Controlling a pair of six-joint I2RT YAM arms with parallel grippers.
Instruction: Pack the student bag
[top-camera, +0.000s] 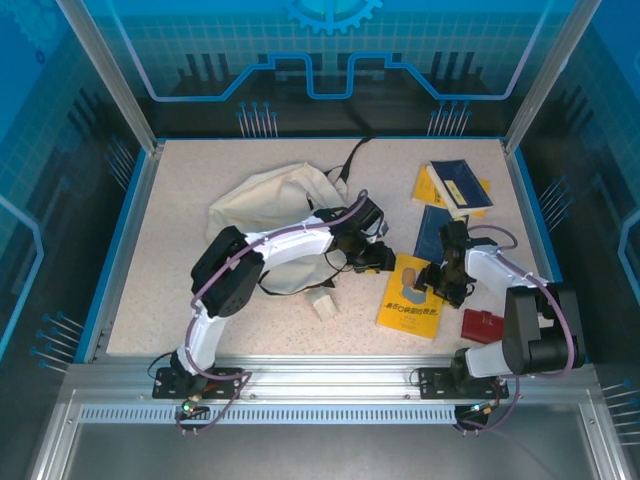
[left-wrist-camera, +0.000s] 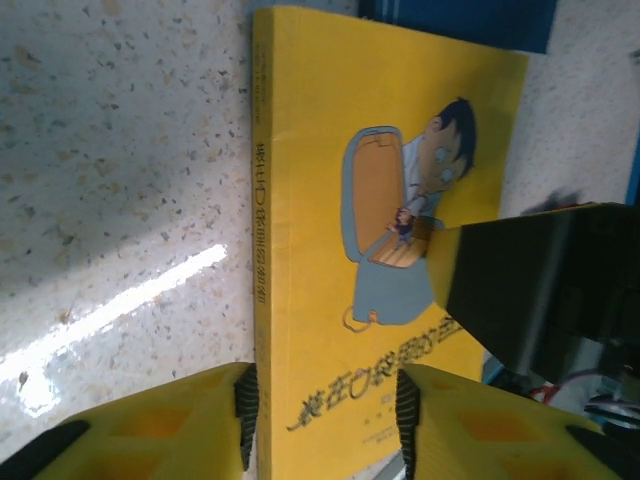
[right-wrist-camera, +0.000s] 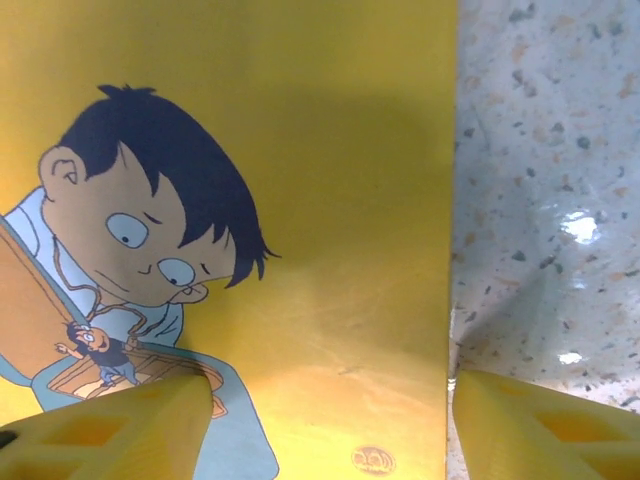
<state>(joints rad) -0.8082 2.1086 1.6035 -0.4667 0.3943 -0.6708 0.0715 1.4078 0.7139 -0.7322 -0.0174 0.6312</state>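
Left hand (left-wrist-camera: 322, 400) and right hand (right-wrist-camera: 330, 400) released, over yellow book (left-wrist-camera: 330, 150) with Chinese title

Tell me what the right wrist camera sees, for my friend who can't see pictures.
A yellow book lies flat on a speckled table, its cover showing a cartoon boy with dark hair and big eyes. The right claw hangs open over it, with a yellow finger at each bottom corner.

student bag (top-camera: 265, 205): near edge hidden under left arm (top-camera: 290, 245) | yellow book (left-wrist-camera: 320, 120): lower end cut off by frame, spine print blurred (unreadable) | pale block (top-camera: 323, 305): too small to identify
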